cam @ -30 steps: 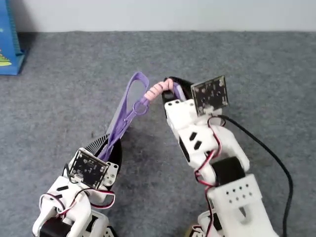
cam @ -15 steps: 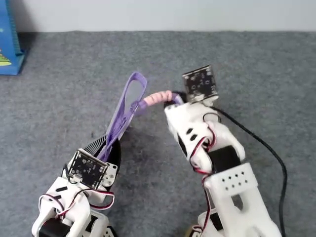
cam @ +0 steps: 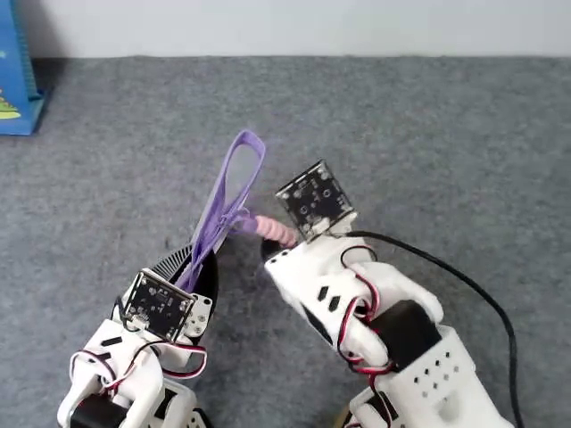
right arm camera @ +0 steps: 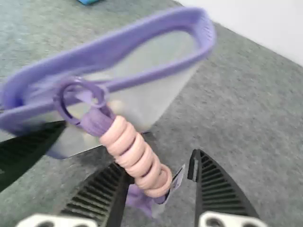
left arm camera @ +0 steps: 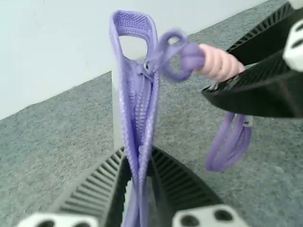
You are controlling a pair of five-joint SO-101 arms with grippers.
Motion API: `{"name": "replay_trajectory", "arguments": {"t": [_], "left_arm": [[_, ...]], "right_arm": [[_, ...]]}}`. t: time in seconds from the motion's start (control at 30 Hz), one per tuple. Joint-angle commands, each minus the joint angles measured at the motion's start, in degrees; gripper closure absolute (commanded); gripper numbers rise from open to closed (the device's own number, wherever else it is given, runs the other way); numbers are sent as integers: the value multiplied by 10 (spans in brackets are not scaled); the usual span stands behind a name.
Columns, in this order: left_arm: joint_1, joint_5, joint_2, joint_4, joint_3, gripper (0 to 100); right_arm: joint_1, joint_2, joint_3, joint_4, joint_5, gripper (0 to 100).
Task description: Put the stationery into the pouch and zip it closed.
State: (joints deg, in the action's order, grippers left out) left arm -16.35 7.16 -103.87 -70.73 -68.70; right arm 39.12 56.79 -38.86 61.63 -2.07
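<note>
A purple-edged, translucent pouch [cam: 228, 192] is held up above the grey carpet. My left gripper [cam: 202, 267] is shut on its near end, and the zipper band [left arm camera: 138, 142] runs up between the black fingers [left arm camera: 97, 182]. A pink coiled zipper pull [cam: 273, 231] hangs from a purple ring [right arm camera: 78, 99] on the slider, about midway along the pouch. My right gripper [cam: 269, 246] is open around that pink coil [right arm camera: 137, 158], and a purple cord loop [left arm camera: 229, 142] dangles under it. The pouch's far end [cam: 247, 145] gapes open in a loop. Its contents are not discernible.
A blue box [cam: 18, 80] stands at the far left against the white wall. A black cable [cam: 464, 281] trails from the right arm across the carpet. Open carpet lies beyond the pouch and to the right.
My right gripper has drawn the pink pull and slider along the zipper, from the pouch's far end toward the left gripper. The left arm has held still.
</note>
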Motion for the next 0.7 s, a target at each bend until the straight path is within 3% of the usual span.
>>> {"name": "replay_trajectory", "arguments": {"t": [0.0, 0.13, 0.37, 0.53, 0.67], "left_arm": [[3, -4, -6, -2, 0, 991], [3, -4, -6, -2, -1, 991], [3, -3, -6, -4, -1, 991], [0, -3, -6, -4, -1, 991], [0, -3, -6, -4, -1, 991]], "right_arm": [[19, 13, 40, 3, -4, 812], [22, 15, 43, 3, -6, 812], [123, 83, 42, 52, -4, 812], [131, 100, 42, 63, -4, 863], [160, 96, 40, 90, 9, 802]]}}
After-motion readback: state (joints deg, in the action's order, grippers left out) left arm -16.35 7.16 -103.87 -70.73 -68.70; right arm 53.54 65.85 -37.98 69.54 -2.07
